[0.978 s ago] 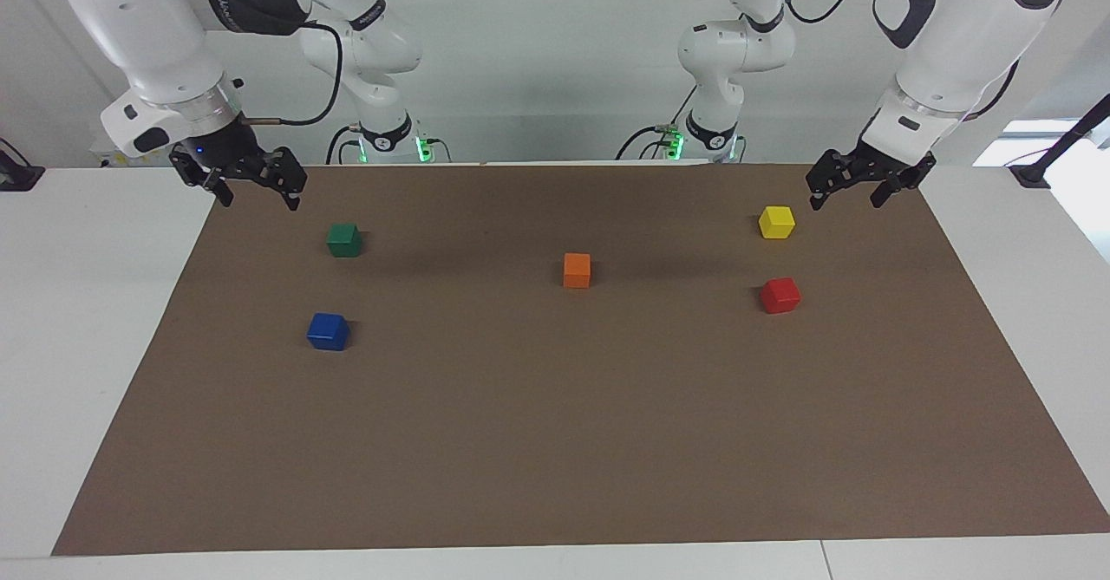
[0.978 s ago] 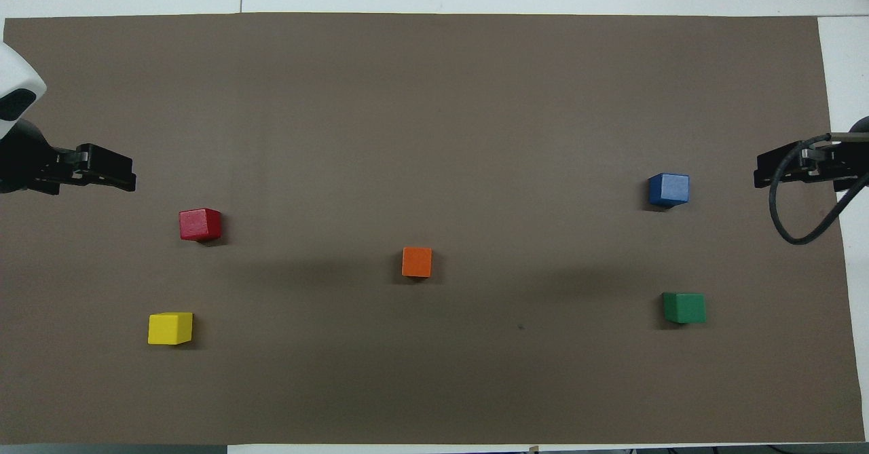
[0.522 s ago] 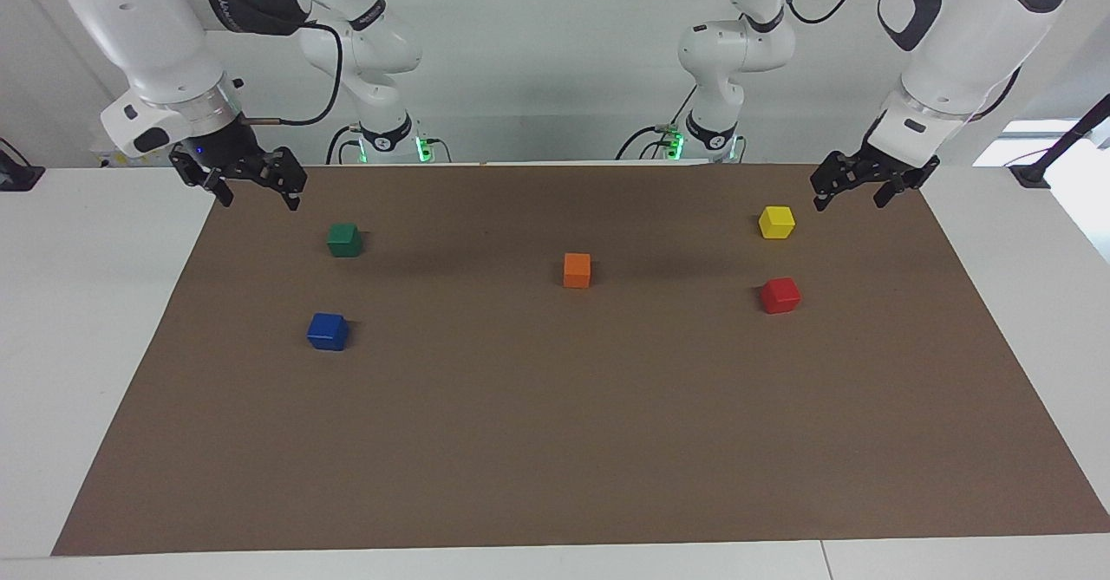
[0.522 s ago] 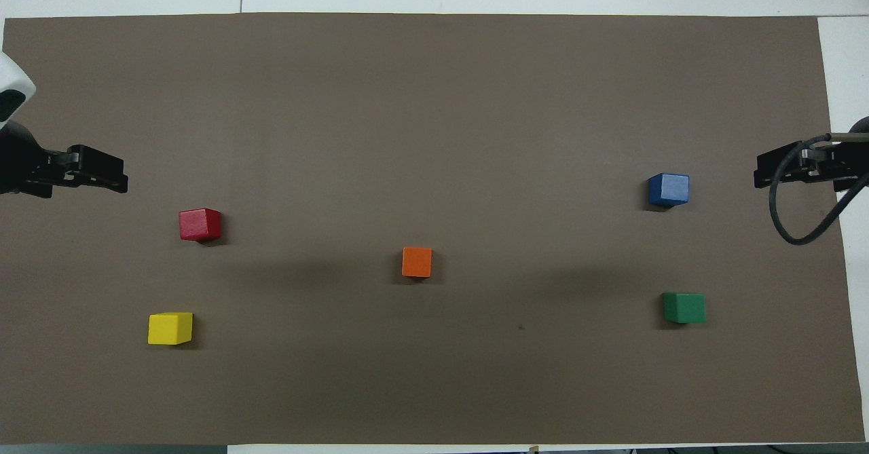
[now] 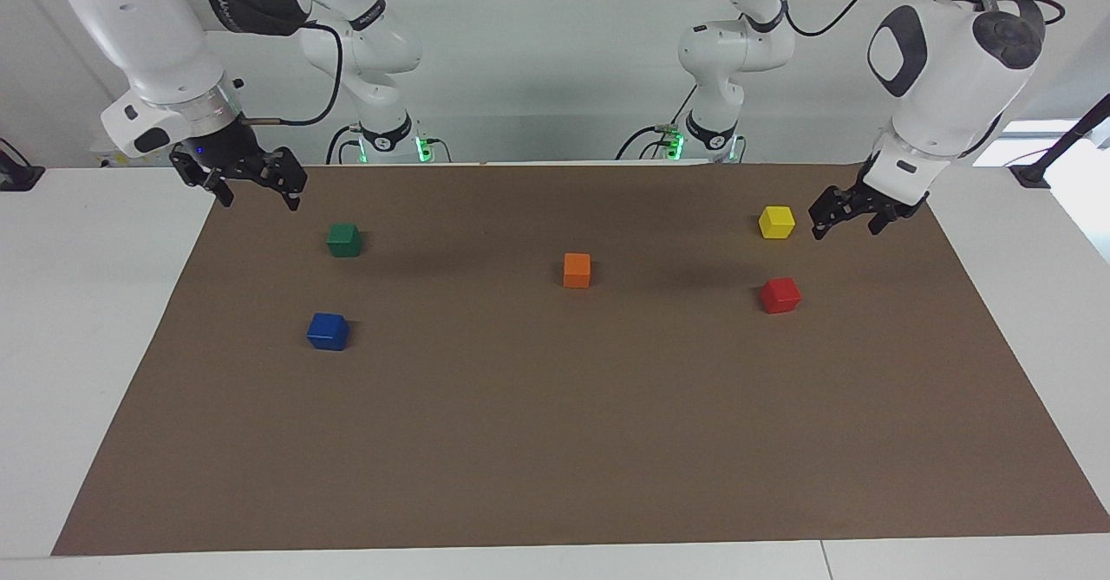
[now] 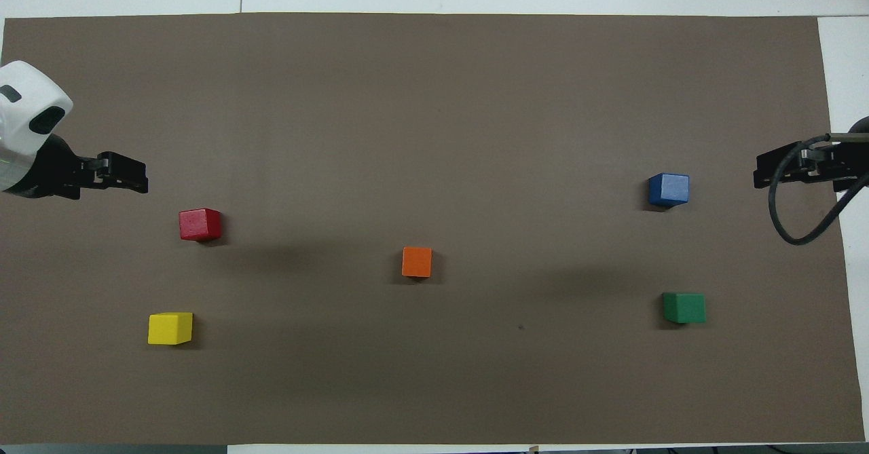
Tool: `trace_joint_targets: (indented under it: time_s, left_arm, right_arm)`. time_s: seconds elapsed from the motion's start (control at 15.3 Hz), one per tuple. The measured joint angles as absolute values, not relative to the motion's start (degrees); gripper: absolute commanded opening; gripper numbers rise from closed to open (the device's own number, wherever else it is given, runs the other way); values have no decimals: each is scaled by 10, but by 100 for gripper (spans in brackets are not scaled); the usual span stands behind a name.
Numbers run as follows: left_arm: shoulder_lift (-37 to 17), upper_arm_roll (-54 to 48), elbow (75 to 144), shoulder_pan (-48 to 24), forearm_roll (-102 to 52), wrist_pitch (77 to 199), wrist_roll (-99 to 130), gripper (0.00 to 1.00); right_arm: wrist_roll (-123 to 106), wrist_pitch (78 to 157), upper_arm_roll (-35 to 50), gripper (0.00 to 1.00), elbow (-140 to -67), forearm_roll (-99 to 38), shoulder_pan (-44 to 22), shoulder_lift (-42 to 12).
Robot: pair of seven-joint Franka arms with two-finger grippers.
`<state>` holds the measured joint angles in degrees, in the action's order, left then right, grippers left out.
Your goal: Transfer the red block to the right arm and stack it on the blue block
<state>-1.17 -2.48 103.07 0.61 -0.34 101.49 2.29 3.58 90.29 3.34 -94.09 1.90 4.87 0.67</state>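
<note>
Red block (image 5: 780, 295), a small bright red cube with flat matte faces, sits on the brown paper mat (image 5: 555, 441) toward the left arm's end of the table, well in from the mat's edges and untouched. Nearest the robots lie a small yellow cube (image 5: 776, 222), just nearer than the red one at the same end, and a small green cube (image 5: 344, 239) toward the right arm's end. A small orange cube (image 5: 577, 270) stands near the mat's middle. The blue block (image 5: 328, 331), a small deep blue cube, lies farther from the robots than the green cube, toward the right arm's end, well apart from the red block. All five cubes rest flat and separate on the smooth mat, which covers a white table (image 5: 87, 320). The left gripper (image 5: 843, 218), black, hangs over the mat beside the red cube, fingers spread and holding nothing. The right gripper (image 5: 253, 190), black with a small blue light, waits over the mat's end near the blue cube, fingers likewise spread.
</note>
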Motion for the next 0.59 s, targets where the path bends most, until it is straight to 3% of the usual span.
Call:
trace_joint_targets:
  time_s: [0.59]
  left_arm:
    - [-45, -30, 1169, 2, -3, 1188, 23, 100]
  right_arm:
    - [36, 903, 35, 100, -942, 19, 47, 7]
